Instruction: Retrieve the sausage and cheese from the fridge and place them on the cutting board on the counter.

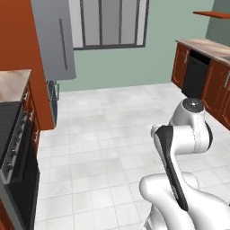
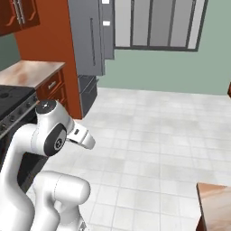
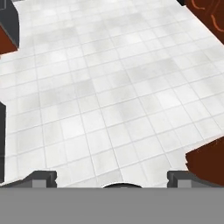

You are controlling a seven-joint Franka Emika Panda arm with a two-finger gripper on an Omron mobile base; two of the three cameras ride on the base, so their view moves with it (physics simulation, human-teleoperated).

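Note:
The grey fridge (image 1: pixel 54 36) stands at the far left of the room, its long bar handle facing me; the right base view has the fridge (image 2: pixel 89 36) with a dark lower section beneath it. A marbled counter (image 1: pixel 13 81) (image 2: pixel 31 72) lies beside it, past a red-brown side panel. My gripper (image 3: pixel 111 178) hangs over bare white floor tiles, fingertips (image 3: pixel 43 177) far apart, open and holding nothing. The arm is folded close above the base. The sausage, the cheese and the cutting board are out of view.
A black stove (image 2: pixel 11 101) with its oven front (image 1: pixel 18 152) sits near left. Another marbled counter (image 1: pixel 209 46) with a black dishwasher (image 1: pixel 195 76) runs along the right. A brown wooden corner (image 2: pixel 216 203) juts in at near right. A wide tiled floor (image 1: pixel 108 126) lies between.

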